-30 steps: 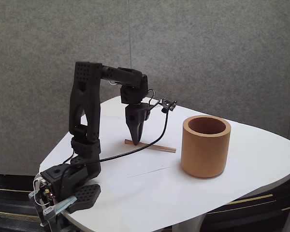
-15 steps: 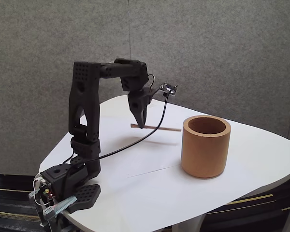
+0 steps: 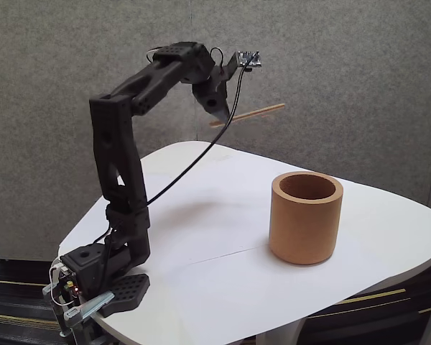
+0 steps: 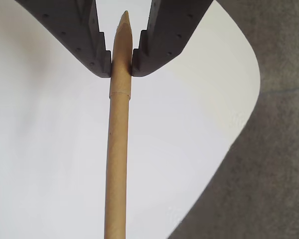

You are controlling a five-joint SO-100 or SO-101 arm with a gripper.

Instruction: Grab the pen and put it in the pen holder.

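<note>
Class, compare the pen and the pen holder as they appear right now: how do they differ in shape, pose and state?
The pen is a thin stick; the pen holder is a wide, thick-walled cup. The pen hangs in the air, clamped near its pointed end by the gripper; the pen holder stands on the white table. The pen lies tilted; the pen holder stands upright. Both are plain light brown.

Raised high over the bench point(image 3: 201, 287): pincer point(image 3: 217, 115), clamped on the pen point(image 3: 255, 112) near one end. Rest of pen jutting right, tilted slightly upward, in the fixed view. Below and right, standing upright on the bench: pen holder point(image 3: 305, 219). At the bench's near-left edge: arm base point(image 3: 100, 277).
</note>
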